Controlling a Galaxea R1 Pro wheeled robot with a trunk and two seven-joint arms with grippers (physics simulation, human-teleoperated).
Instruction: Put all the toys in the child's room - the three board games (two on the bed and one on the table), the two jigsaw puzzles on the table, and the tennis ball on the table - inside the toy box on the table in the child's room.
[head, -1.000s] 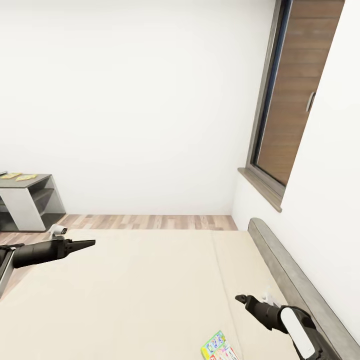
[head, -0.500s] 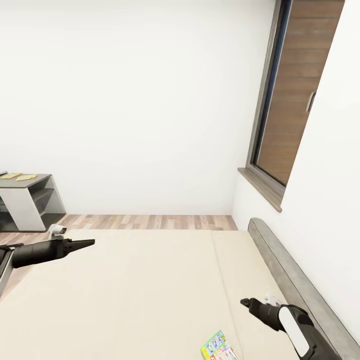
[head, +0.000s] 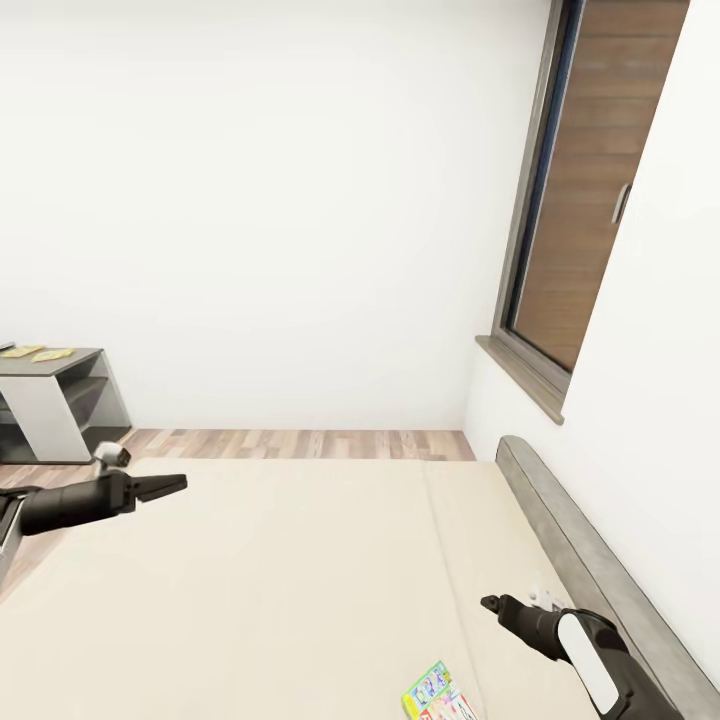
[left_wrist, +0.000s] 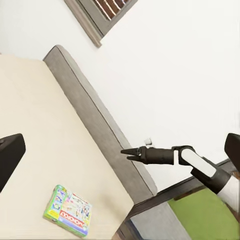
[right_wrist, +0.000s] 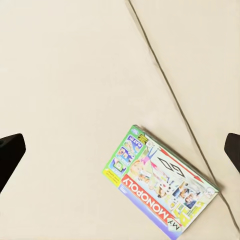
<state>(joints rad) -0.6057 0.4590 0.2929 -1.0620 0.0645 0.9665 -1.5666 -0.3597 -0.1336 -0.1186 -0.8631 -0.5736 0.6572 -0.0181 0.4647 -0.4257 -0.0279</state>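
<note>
Your left gripper (head: 172, 484) drifts slightly left since a second ago; right gripper (head: 493, 604) stays about where it was. Both empty; how far fingers part, cannot tell. Monopoly box (right_wrist: 161, 180) flat on bed (head: 300, 570), cover legible from right wrist, cut off at head view's near edge.

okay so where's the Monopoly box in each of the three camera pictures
Head view: Monopoly box at the bottom edge, partly cut off, on the bed beside the right hand.
Left wrist view: low in the picture, lying flat near the mattress edge.
Right wrist view: lower right of centre, whole cover showing.
Shared landmark: the beige mattress.
</note>
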